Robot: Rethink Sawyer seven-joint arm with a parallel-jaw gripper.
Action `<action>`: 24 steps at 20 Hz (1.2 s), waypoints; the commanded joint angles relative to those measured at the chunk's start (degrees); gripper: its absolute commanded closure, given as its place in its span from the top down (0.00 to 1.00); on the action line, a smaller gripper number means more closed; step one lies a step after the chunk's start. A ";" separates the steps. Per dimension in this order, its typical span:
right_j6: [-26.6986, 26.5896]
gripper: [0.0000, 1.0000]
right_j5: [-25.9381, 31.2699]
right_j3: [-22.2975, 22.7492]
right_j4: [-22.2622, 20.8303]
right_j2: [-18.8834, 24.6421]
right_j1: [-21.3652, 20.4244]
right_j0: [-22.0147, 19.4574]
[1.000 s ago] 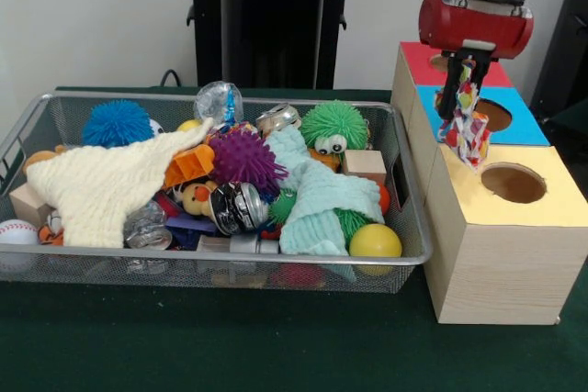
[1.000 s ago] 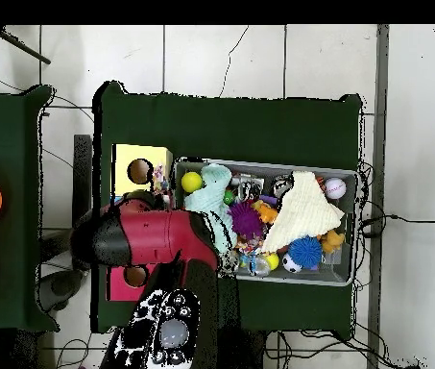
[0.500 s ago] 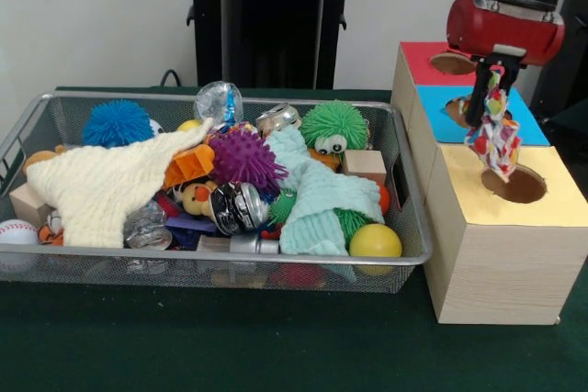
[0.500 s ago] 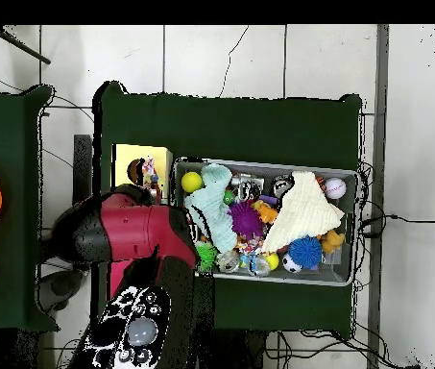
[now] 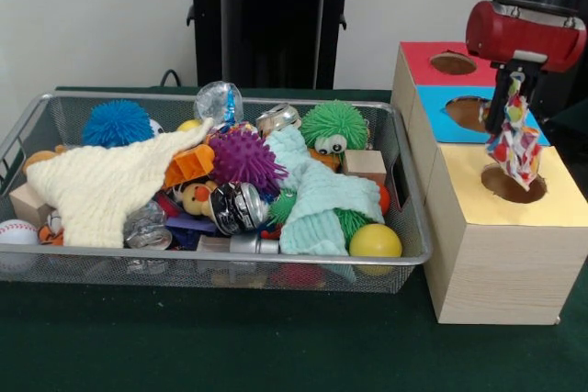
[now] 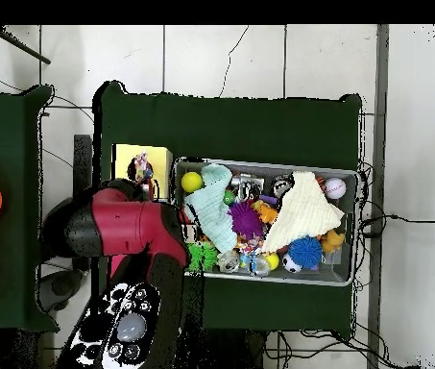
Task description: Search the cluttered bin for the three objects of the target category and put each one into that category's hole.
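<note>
Nearest the camera lies the dark green desk (image 5: 230, 337), bare along its front edge. On it stands the wire mesh bin (image 5: 211, 268), heaped with toys: a yellow ball (image 5: 375, 241) against the near right wall, a pale green cloth (image 5: 317, 199) draped beside it, a cream cloth (image 5: 106, 185) spread across the left half, a purple spiky ball (image 5: 243, 158) in the middle, and farther back a blue spiky ball (image 5: 118, 122) and a green fuzzy toy with eyes (image 5: 334, 128). Just right of the bin stands the wooden box (image 5: 501, 263) with three coloured tops; the yellow section's hole (image 5: 513, 184) is closest, then the blue section (image 5: 478, 113), then the red one (image 5: 446, 63) at the back. The tool (image 5: 508, 107) hangs over the yellow section, clamped on a multicoloured patterned cloth (image 5: 516, 146), whose lower end dangles just above that hole. In the overhead view the cloth (image 6: 142, 171) sits right at the yellow hole.
</note>
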 commanded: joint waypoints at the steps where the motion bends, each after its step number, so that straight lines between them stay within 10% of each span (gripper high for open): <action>1: 15.85 0.00 -4.34 1.77 2.87 0.76 4.77 -0.67; 24: 18.70 0.00 -3.23 4.95 10.89 -2.42 7.19 4.12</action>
